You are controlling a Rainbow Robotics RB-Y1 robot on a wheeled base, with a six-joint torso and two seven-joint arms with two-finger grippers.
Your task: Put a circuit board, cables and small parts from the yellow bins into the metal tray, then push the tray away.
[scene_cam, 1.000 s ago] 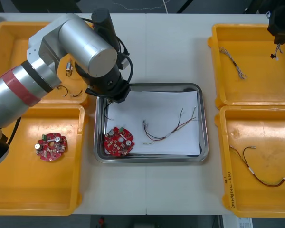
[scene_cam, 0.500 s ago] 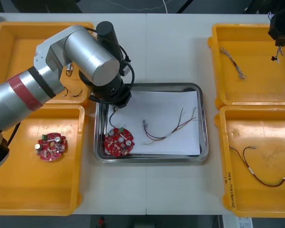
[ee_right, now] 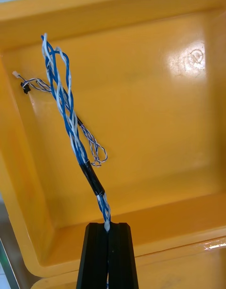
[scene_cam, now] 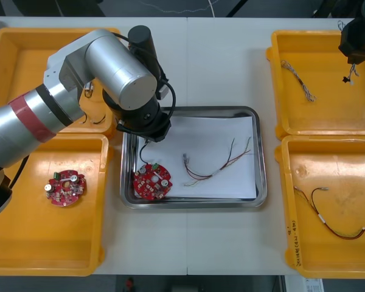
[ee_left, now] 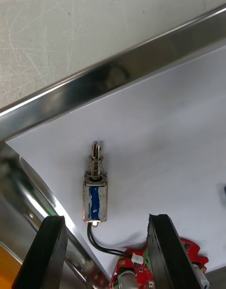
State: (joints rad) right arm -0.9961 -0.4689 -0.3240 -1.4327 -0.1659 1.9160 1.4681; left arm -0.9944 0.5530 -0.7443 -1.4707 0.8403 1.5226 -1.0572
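**Left gripper** [ee_left: 104, 253]: the jaws are standing wide open and gripping nothing. A small part [ee_left: 95, 194] is lying loose on the white lining between the fingers, by the left edge of the tray [scene_cam: 262, 159] near its far left corner. Its black lead is running toward the board [scene_cam: 151, 180] at the tray's near left corner.

**Right gripper** [ee_right: 108, 251]: the jaws are pressing together on the end of a blue-white cable [ee_right: 69, 114], which is hanging above the floor of the far right bin [scene_cam: 340, 115].

**Step in hand (judged):** the part is looking delivered, and the blue-white cable is being carried as the next item. The next move is calling for the right arm to be taking it over the bin's left wall to the tray's right half. The push is not yet done.

**Surroundings:**
- A thin cable [scene_cam: 216, 163] is lying across the tray's middle.
- A second twisted cable [scene_cam: 298, 79] is lying by the far right bin's left wall, under the held one.
- A spare board [scene_cam: 65, 187] is sitting in the near left bin [scene_cam: 24, 231].
- A dark cable [scene_cam: 328, 219] is lying in the near right bin [scene_cam: 347, 176].

**Obstructions (judged):** the dangling cable is risking a snag on the bin wall, and the left arm is occupying the space over the tray's far left corner.
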